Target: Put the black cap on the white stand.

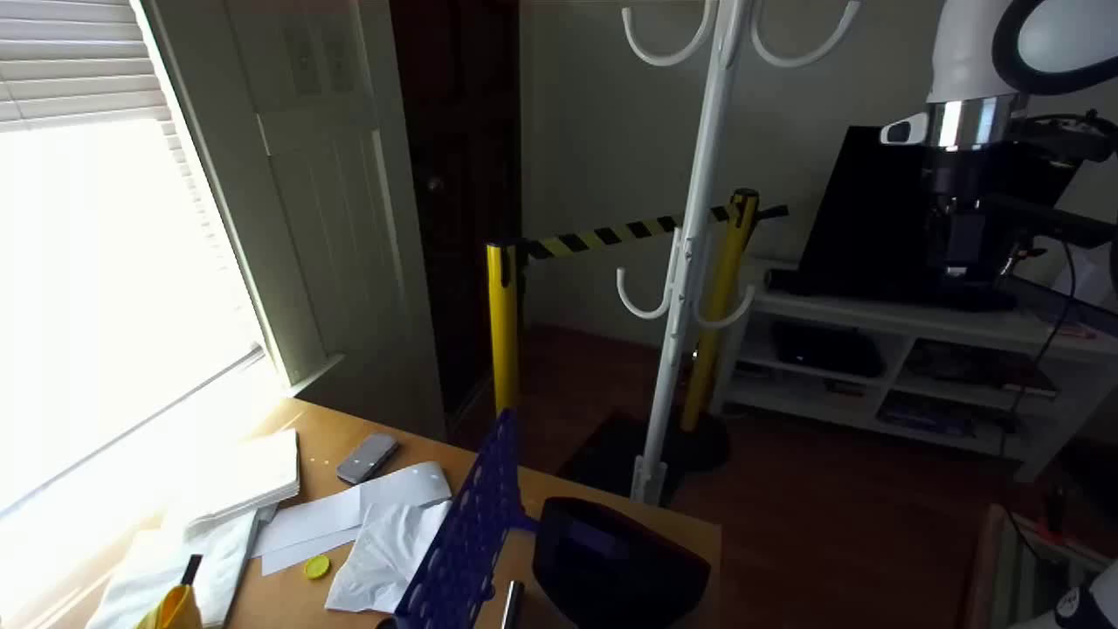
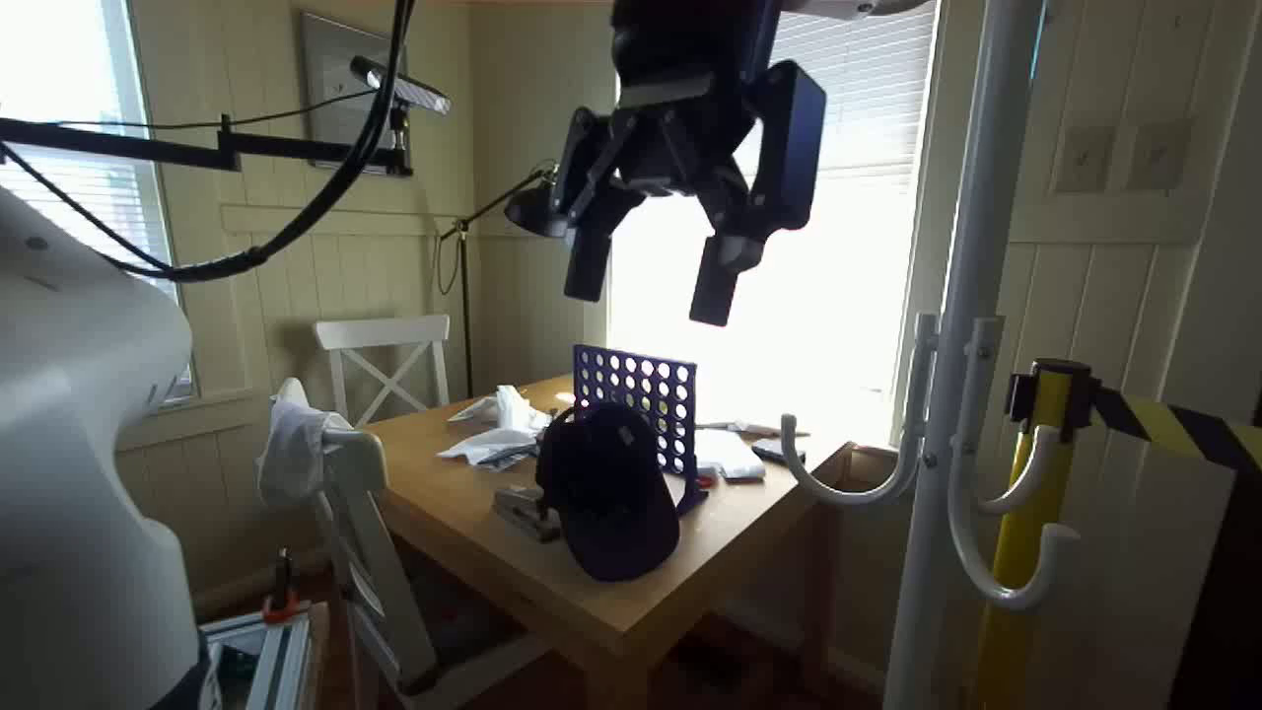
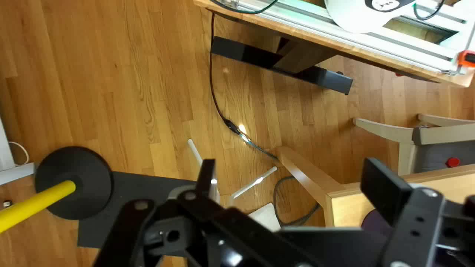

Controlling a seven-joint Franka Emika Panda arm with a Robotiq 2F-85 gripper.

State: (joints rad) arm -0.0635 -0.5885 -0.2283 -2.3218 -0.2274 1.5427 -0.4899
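In an exterior view, the gripper (image 2: 651, 281) hangs at twelve o'clock, fingers (image 2: 714, 286) pointing down, spread wide and gripping nothing. The black cap (image 2: 611, 493) rests on the wooden table (image 2: 557, 575) at six o'clock, peak lowermost, just in front of the blue grid (image 2: 654, 381); contact with the grid cannot be confirmed. The white stand (image 2: 922, 592) crosses from two o'clock to five, apart from the cap.

In an exterior view, striped tape (image 1: 611, 234) passes behind the stand at two o'clock. The cap shows as a dark mass near six o'clock; the gripper is at three o'clock, its finger gap unreadable there.

In the wrist view, the fingers stand far apart, the floor (image 3: 148, 74) and a table leg (image 3: 302, 174) visible beyond. A dark rounded edge (image 3: 373, 221) at four o'clock is too hidden to identify.
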